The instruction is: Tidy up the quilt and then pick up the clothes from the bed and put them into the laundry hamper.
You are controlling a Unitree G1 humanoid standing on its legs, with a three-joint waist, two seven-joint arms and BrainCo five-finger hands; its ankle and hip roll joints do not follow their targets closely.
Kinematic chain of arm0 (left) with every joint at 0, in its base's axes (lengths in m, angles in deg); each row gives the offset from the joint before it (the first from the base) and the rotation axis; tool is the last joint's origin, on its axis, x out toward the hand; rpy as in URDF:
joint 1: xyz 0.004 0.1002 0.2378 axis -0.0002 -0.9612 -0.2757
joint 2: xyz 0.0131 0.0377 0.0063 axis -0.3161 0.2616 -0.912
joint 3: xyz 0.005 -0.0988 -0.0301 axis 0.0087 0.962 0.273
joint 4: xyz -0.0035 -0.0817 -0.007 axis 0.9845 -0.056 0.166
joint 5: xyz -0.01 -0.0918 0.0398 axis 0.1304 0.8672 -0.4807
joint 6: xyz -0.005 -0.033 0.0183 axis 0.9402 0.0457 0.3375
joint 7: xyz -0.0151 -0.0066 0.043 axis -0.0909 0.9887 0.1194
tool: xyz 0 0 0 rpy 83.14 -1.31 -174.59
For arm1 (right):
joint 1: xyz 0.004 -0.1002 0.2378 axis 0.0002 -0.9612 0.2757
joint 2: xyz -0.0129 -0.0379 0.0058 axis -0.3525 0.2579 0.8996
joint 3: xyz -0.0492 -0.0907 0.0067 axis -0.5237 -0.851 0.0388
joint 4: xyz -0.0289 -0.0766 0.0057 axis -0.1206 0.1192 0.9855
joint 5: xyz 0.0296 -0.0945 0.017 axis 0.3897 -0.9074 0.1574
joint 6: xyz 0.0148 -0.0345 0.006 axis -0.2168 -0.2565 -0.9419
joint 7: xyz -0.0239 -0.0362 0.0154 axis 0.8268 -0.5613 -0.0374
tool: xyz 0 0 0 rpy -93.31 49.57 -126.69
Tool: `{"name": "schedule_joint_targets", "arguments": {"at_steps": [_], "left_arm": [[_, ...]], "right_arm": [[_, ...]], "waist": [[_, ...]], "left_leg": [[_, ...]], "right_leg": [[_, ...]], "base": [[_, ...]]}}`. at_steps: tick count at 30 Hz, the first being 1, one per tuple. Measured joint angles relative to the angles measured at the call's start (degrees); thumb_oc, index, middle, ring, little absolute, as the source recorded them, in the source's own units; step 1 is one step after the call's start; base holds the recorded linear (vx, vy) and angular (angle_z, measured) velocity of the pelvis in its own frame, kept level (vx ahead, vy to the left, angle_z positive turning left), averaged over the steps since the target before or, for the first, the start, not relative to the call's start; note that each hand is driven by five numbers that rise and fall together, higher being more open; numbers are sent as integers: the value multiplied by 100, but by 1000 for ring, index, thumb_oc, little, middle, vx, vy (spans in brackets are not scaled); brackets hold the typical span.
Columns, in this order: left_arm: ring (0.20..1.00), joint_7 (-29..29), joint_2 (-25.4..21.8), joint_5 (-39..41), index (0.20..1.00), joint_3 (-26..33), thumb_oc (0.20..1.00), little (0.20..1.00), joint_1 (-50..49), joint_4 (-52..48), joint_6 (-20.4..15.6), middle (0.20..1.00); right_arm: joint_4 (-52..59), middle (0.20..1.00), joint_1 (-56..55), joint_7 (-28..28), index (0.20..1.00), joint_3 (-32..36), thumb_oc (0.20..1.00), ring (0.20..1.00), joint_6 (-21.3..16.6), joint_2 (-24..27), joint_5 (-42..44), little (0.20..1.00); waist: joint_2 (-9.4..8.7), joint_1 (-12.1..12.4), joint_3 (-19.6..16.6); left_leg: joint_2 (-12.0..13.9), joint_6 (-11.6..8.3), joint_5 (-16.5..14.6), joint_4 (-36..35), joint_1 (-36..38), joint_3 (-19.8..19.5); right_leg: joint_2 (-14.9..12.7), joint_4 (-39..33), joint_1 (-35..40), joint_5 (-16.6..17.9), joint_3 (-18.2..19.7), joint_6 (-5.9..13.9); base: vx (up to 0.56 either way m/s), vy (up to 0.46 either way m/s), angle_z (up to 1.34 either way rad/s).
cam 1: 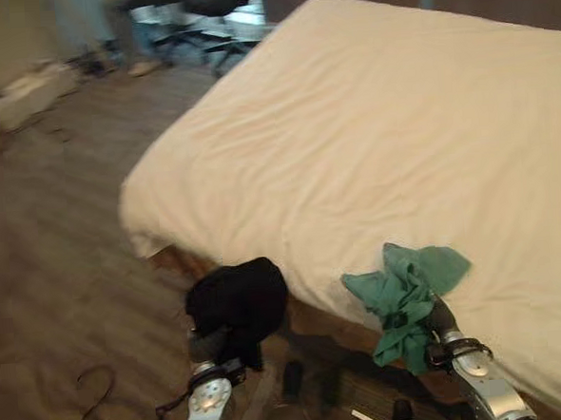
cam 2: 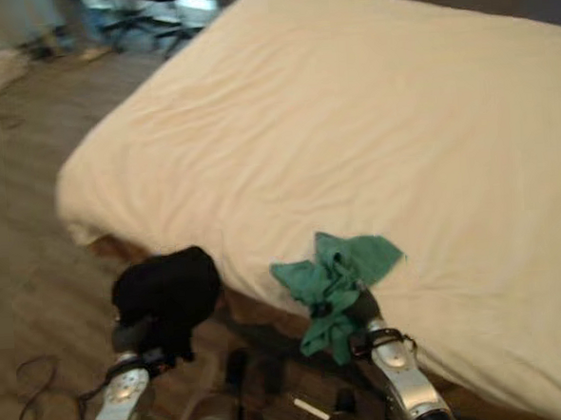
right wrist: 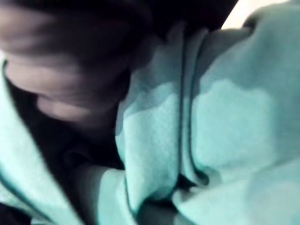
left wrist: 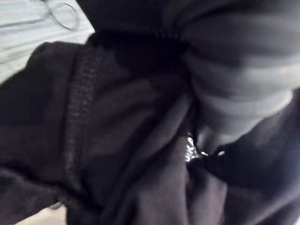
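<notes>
Cream quilt point(cam 1: 381, 137) spread smooth over the bed, left hand point(cam 1: 215, 342) gripping a bunched black garment point(cam 1: 238, 298) off the bed's near edge above the floor point(cam 1: 47, 281), right hand point(cam 1: 438, 319) clutching a green garment point(cam 1: 405, 293) draped at the quilt's near edge

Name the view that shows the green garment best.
The left eye view: the whole green garment bunches over the right hand at the cream quilt's near edge. The right eye view shows the same. The right wrist view gives close green folds. The left wrist view shows black cloth instead.
</notes>
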Motion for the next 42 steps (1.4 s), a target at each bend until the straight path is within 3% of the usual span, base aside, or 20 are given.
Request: {"name": "schedule_joint_targets", "arguments": {"at_steps": [2,3,5,7,10,11,13,14,16,18,19,23,27,31,34,37,39,40,41,42], "left_arm": [[200,58,-52,28,200,21,200,200,106,51,-5,200],[200,119,-59,42,200,30,200,200,89,150,23,200],[200,106,11,77,200,60,200,200,-200,149,26,200],[200,99,94,83,200,8,200,200,-370,176,29,200],[200,-35,-325,66,200,-4,200,200,-206,29,106,200],[200,-42,-505,51,200,63,200,200,-186,65,169,200],[200,-104,-735,22,200,-183,200,200,146,378,207,200],[200,-169,-757,24,200,-242,200,200,320,501,207,200],[200,-280,-682,23,200,-261,200,200,378,633,261,200],[200,-353,-503,9,200,-341,200,200,314,721,283,200],[200,-528,-264,-149,200,-505,200,200,25,614,278,200],[200,-757,-533,-247,200,-651,200,200,147,770,46,200],[200,-736,-725,-259,200,-626,200,200,272,985,1,200],[200,-742,-593,-400,200,-624,200,200,254,1073,6,200],[200,-740,-482,-477,200,-537,200,200,343,1257,20,200],[200,-747,-505,-476,200,-424,200,200,168,1260,45,200],[200,-744,-509,-475,200,-389,200,200,-93,1253,70,200],[200,-763,-619,-477,200,-460,200,200,-183,1241,89,200],[200,-760,-676,-480,200,-422,200,200,-63,1115,77,200],[200,-738,-695,-472,200,-412,200,200,98,1103,118,200]], "right_arm": [[31,200,169,-114,200,35,200,200,68,29,-222,200],[67,200,175,-156,200,39,200,200,84,80,-346,200],[132,200,106,-151,200,63,200,200,174,216,-454,200],[3,200,-54,-142,200,120,200,200,224,350,-560,200],[-73,200,-221,-48,200,184,200,200,419,-66,-672,200],[-196,200,-74,60,200,138,200,200,364,-338,-696,200],[-114,200,131,45,200,329,200,200,242,-652,-527,200],[-199,200,221,74,200,344,200,200,239,-661,-393,200],[-455,200,562,86,200,410,200,200,240,-662,-293,200],[-499,200,631,98,200,371,200,200,210,-490,-113,200],[-904,200,901,157,200,311,200,200,245,-114,42,200],[-1005,200,370,189,200,310,200,200,188,30,-1106,200],[-1151,200,249,283,200,319,200,200,201,306,-1288,200],[-1079,200,313,299,200,428,200,200,209,433,-1327,200],[-1072,200,354,289,200,414,200,200,240,415,-1438,200],[-919,200,107,294,200,421,200,200,243,302,-1557,200],[-799,200,-189,289,200,359,200,200,223,268,-1562,200],[-759,200,-266,275,200,289,200,200,214,180,-1598,200],[-641,200,-332,283,200,226,200,200,198,136,-1694,200],[-544,200,-314,296,200,209,200,200,187,47,-1762,200]], "waist": [[-371,25,5],[-417,-44,-8],[-310,0,-39],[-136,-162,-216],[-341,34,-196],[-424,211,-129],[-10,-168,132],[20,-283,243],[-190,-379,493],[92,-631,563],[323,-774,542],[225,-326,551],[-151,160,668],[-40,277,628],[120,481,514],[-265,713,409],[-401,717,105],[-509,579,-68],[-661,419,-74],[-633,260,60]], "left_leg": [[282,9,331,406,-193,2287],[447,2,457,837,-126,2858],[586,44,305,1660,291,2936],[383,280,745,1513,432,2696],[-456,761,953,1134,237,1792],[-620,936,974,784,370,1436],[-495,779,1409,366,379,472],[-547,734,1509,60,531,251],[-984,794,1465,-2,783,290],[-1018,900,1272,-23,844,203],[-876,438,1017,16,1419,581],[-745,155,827,656,1288,434],[-963,-230,880,2872,-192,-95],[-864,-86,911,1059,-198,432],[-247,-183,962,36,-283,1430],[-118,-48,850,997,-485,1388],[-274,131,308,1605,-127,1363],[-462,616,557,1184,166,1390],[-734,766,320,1121,341,1316],[-877,937,51,1175,531,1114]], "right_leg": [[-371,19,23,-9,-822,-33],[-437,27,146,-11,-1123,-34],[-605,164,656,-170,-1632,229],[-722,569,803,-216,-1910,287],[-1579,2631,579,-204,-2043,-42],[-1494,3355,245,-438,-1359,-118],[553,3376,-402,-1423,1203,-432],[1014,3030,-653,-1677,1755,-451],[862,2422,-1295,-1630,2025,-547],[943,2424,-1693,-1475,2389,-549],[606,1625,-1425,-411,1900,-487],[689,1389,-1142,-532,1632,-750],[472,1153,-1025,-578,1742,-896],[555,525,-722,-529,1708,-964],[833,229,-393,-533,1571,-961],[510,338,-48,-721,1612,-806],[310,1038,63,-1068,1492,-410],[-105,2911,-644,-1591,1482,153],[-233,4002,-1145,-1164,1684,311],[-327,5409,-1656,-135,2025,511]], "base": [[-25,87,212],[33,134,180],[65,146,166],[131,206,172],[89,217,223],[104,204,213],[142,54,188],[142,-39,181],[167,-56,93],[105,-24,83],[56,4,70],[41,-78,23],[274,-4,-3],[450,117,-3],[409,95,3],[646,182,-20],[460,203,-24],[557,264,14],[781,355,54],[652,264,83]]}}
